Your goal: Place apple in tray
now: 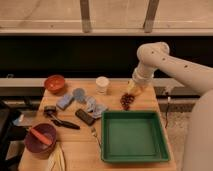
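Note:
The green tray lies at the front right of the wooden table and holds nothing. My gripper hangs at the back right of the table, just behind and above the dark red grape bunch. A small yellow-orange shape, likely the apple, shows right at the gripper's tip. I cannot tell whether it is held or resting on the table.
A white cup stands left of the gripper. An orange bowl, blue sponges, a black bar, a fork and a dark red bowl holding a carrot fill the left half.

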Controlling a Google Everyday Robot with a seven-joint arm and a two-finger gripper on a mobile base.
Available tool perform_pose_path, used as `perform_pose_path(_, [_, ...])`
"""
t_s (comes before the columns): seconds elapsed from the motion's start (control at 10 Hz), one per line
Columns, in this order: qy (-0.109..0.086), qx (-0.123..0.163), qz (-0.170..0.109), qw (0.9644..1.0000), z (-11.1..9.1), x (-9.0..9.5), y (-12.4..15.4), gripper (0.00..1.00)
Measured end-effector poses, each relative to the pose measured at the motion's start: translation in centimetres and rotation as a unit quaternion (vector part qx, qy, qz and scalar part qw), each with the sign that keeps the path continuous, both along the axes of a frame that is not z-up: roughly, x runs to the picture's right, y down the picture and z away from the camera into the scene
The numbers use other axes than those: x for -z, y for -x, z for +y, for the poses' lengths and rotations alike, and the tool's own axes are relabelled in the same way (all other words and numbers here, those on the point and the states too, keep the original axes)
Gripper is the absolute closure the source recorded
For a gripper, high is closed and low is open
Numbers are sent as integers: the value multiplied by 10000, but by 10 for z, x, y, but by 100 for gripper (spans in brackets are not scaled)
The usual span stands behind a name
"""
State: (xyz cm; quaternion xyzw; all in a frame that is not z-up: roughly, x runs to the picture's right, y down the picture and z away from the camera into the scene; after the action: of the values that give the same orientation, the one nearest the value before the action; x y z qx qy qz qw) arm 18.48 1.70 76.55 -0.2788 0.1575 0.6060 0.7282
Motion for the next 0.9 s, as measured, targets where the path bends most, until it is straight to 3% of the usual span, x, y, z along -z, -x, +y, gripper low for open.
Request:
perform_pose_path(0.2, [345, -41, -41, 9994, 25, 25, 8, 100])
perform_pose_path(0.3, [607, -50, -119, 9981, 40, 36, 12, 100])
perform_pose_path(0.4, [722, -38, -170, 9972, 46, 41, 14, 100])
perform_pose_path(0.9, [740, -10, -184, 9971, 46, 41, 15, 100])
